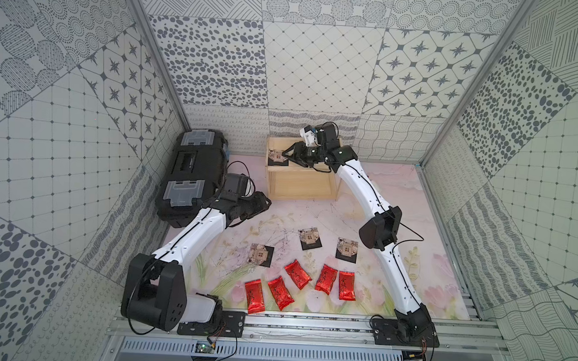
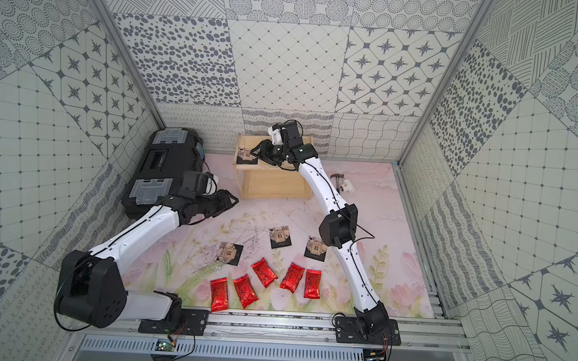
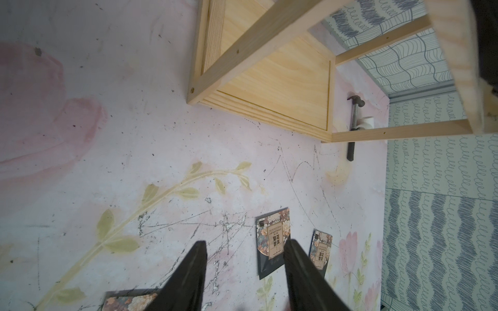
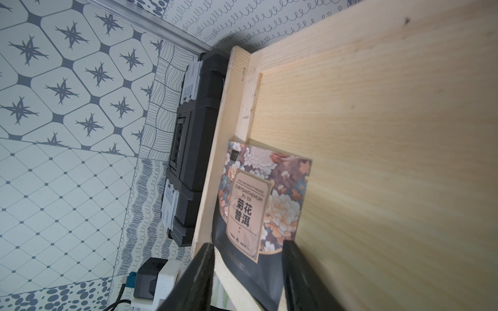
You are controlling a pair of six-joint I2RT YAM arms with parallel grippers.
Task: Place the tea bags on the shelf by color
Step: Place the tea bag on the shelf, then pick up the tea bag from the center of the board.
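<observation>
Right gripper (image 4: pixel 248 243), jaws apart astride the sachet (image 4: pixel 258 204) at the edge of the shelf (image 4: pixel 377 134), could drag it off on retreat; left gripper (image 3: pixel 245 242), also apart, hovers near the shelf.

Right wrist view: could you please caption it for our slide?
Black tea bag on the shelf, between the right gripper's parted jaws.

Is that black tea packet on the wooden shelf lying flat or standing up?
Lying flat: the black sachet rests face up on the shelf, on its top tier.
</observation>
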